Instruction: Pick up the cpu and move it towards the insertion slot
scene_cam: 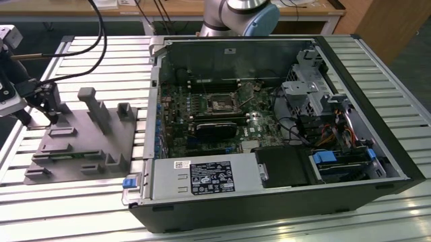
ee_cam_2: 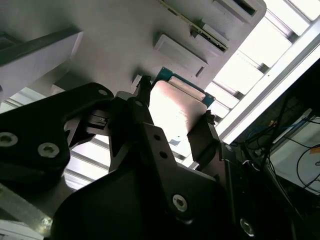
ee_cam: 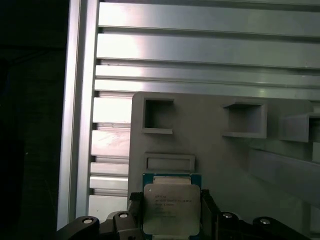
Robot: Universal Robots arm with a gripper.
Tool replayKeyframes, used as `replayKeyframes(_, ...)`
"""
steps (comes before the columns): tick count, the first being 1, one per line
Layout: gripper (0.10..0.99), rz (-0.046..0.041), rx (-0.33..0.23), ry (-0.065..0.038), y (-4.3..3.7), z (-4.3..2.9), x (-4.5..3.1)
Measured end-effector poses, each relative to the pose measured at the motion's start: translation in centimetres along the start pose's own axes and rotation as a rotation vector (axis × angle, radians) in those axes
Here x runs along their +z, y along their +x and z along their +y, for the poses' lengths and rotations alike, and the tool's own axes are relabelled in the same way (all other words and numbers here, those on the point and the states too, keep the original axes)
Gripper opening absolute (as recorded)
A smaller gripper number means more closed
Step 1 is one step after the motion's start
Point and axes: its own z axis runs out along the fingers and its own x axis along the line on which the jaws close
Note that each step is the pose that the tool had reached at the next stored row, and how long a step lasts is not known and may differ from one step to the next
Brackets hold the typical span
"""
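Jaws pinch the cpu [ee_cam: 171, 207] by 2 edges over the fixture [scene_cam: 74, 151], near the worktop [scene_cam: 67, 217] edge at the exterior view's left. Such a thin hold could slip travelling to the slot [scene_cam: 220, 105].

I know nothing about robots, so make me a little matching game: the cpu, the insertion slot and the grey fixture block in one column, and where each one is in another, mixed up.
Things:
1. the cpu
2. the insertion slot
3. the grey fixture block

Places:
A. on the motherboard inside the open computer case
B. on the slatted table, at the exterior view's left of the case
C. clamped in the gripper

Pairs: 1-C, 2-A, 3-B.
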Motion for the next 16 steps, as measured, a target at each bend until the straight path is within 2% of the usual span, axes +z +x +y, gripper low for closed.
replayKeyframes(9,0.545,-0.0001,0.0,0.0,0.0,0.03,-1.06)
replayKeyframes(16,0.545,0.0,0.0,0.0,0.01,0.07,-2.27)
